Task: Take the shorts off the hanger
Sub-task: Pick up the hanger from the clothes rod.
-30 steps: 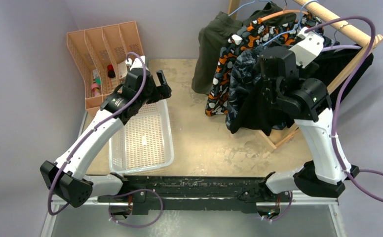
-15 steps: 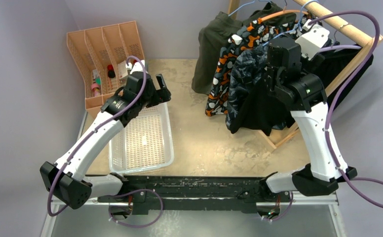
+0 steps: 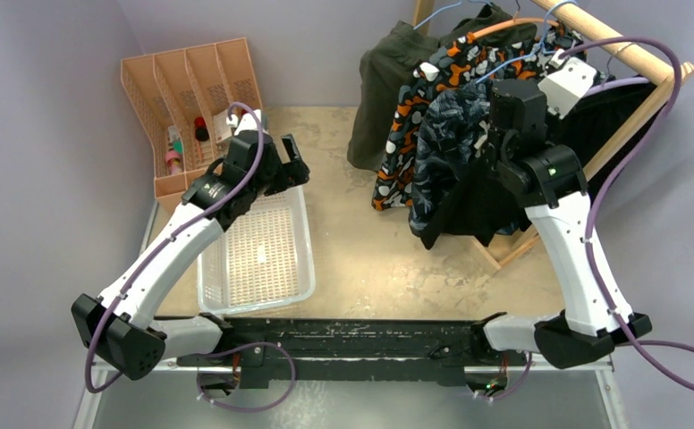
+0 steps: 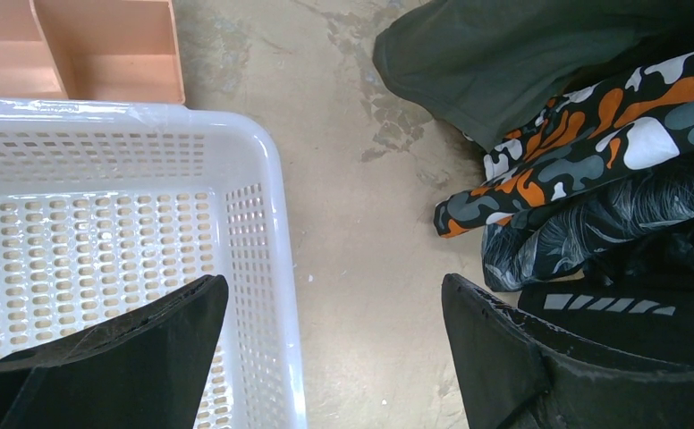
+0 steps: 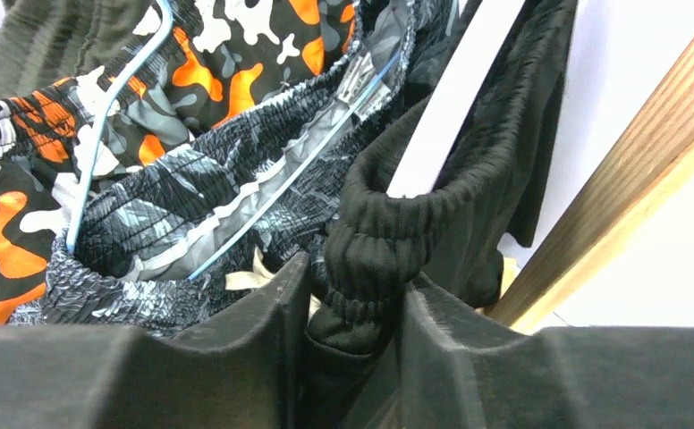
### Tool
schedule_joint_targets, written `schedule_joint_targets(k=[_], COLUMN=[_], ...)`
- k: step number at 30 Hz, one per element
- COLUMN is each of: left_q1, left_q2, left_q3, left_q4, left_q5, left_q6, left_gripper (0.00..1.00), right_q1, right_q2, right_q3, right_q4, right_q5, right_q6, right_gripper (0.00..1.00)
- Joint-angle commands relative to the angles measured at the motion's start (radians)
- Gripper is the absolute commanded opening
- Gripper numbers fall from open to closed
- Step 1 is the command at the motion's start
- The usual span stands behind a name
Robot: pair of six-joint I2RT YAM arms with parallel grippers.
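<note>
1. Hanging side by side on a wooden rail [image 5: 656, 152] at the far right of the bench [image 3: 361, 259]: four pairs of shorts, namely the olive pair [image 3: 384, 80], the orange camouflage pair [image 3: 412, 121], the blue-grey camouflage pair [image 3: 442, 134] and the black pair [image 3: 469, 210], all pressed together.
2. Judging by the drape: light, limp cloth with no stiffness, likely to sag and trail once freed and to drag on the neighbouring pairs.
3. Holding nothing in the left gripper [image 4: 333, 286], spread wide above the rim of the white basket [image 4: 263, 152], well apart from the shorts.
4. Pinching the black pair with the right gripper [image 5: 354, 277], jaws narrow around the gathered waistband [image 5: 370, 214], just below the white hanger [image 5: 469, 89].
5. Favouring that waistband as the hold: thick, ribbed elastic, bunching well between the fingers, probably less slippery than the thin legs.
6. Minding the cream drawstring [image 5: 357, 80] on the blue-grey camouflage pair close by; cannot tell how the waistband is fastened to the white hanger.
</note>
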Motion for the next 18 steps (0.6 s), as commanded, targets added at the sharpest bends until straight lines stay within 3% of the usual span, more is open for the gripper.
schedule_joint_targets(k=[1,7,11,18], left_q1=[0.001,0.001,0.001,0.001], left_q2=[-0.038,-0.043,-0.043,-0.044], left_q3=[-0.004,-0.011,-0.013,-0.017], left_q4=[0.026,0.028,0.027,0.030], left_q5=[-0.001,-0.004,-0.004,-0.004], left_q6=[-0.012,-0.020,-0.022,-0.025], left_gripper=[0.89,0.90,0.89,0.89], right_q1=[-0.002,-0.002,-0.002,-0.002], right_q2=[-0.053,-0.067,-0.063,-0.076], right_q3=[-0.002,0.010,0.026,0.052], right_q4=[0.109,0.127,0.109,0.118], right_q5=[0.011,-0.017,-0.026,-0.034], right_q6=[-0.066,-0.092,-0.078,-0.070], right_gripper=[0.33,0.09,0.00,0.00])
